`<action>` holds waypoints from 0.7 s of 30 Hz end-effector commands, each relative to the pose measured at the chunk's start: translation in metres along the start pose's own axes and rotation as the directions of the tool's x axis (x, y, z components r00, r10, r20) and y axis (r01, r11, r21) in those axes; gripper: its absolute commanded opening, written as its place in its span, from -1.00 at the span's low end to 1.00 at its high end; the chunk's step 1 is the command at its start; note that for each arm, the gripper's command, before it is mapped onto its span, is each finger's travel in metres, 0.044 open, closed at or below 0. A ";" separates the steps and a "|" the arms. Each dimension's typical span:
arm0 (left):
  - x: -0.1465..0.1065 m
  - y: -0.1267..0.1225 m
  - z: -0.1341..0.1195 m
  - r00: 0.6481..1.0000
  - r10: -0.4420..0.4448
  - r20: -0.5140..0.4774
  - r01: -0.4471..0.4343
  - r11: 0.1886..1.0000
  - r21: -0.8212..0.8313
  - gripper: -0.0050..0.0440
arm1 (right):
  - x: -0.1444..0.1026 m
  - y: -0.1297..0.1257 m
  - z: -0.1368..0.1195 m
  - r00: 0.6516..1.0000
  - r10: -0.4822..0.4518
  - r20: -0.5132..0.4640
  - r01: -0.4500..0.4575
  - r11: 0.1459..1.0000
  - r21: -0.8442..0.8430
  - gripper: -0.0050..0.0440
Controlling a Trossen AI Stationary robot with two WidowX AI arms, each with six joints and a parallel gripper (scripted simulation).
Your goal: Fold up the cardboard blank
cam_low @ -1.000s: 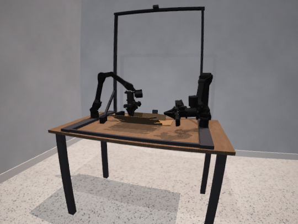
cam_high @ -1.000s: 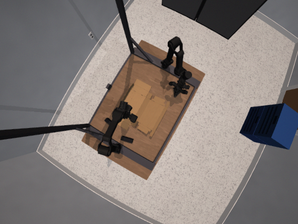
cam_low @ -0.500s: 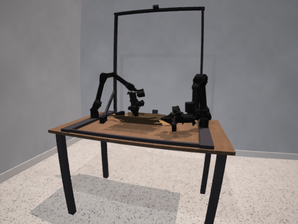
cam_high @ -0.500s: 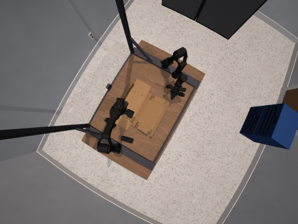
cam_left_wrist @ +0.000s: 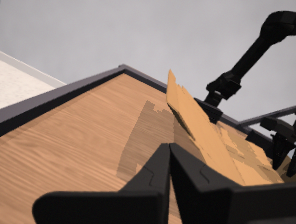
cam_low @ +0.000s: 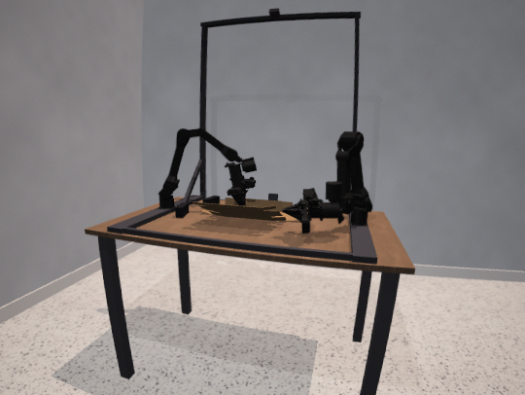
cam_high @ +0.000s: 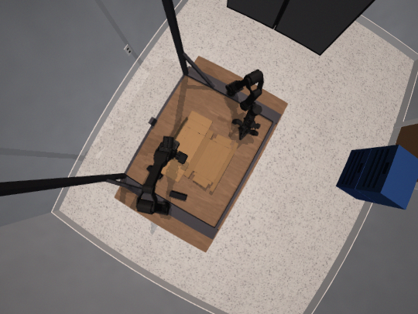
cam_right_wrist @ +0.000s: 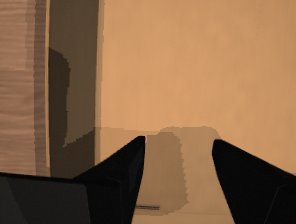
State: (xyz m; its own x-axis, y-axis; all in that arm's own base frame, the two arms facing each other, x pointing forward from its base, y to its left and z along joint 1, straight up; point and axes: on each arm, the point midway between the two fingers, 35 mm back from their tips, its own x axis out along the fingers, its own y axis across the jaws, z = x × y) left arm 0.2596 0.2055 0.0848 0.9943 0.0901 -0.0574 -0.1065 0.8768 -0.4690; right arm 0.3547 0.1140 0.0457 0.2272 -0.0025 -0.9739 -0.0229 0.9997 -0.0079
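Partly hidden beneath the right arm (cam_high: 156,168) (cam_low: 177,153) (cam_left_wrist: 247,60) from above, the cardboard blank (cam_high: 214,156) (cam_low: 243,210) (cam_left_wrist: 207,135) (cam_right_wrist: 195,65)

You see plain grey walls (cam_high: 50,97) (cam_low: 301,63) around a pale speckled floor (cam_high: 294,166) (cam_low: 204,350), with a blue cabinet (cam_high: 400,182) nearby.
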 end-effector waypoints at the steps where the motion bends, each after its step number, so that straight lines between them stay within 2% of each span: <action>1: 0.000 0.000 0.003 1.000 0.000 0.007 0.000 1.000 0.005 -0.80 | 0.003 0.001 0.000 1.000 0.006 0.007 -0.006 1.000 0.003 0.00; 21: 0.000 0.000 0.003 1.000 0.000 0.007 0.000 1.000 0.005 -0.80 | 0.032 0.001 -0.007 1.000 0.006 0.006 -0.006 1.000 0.003 0.00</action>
State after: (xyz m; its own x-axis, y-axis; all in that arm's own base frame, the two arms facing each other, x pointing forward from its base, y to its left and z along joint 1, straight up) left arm 0.2596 0.2055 0.0843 0.9942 0.0900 -0.0581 -0.1068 0.8761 -0.4702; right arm 0.3552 0.1142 0.0179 0.2350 0.0004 -0.9720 -0.0229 0.9997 -0.0051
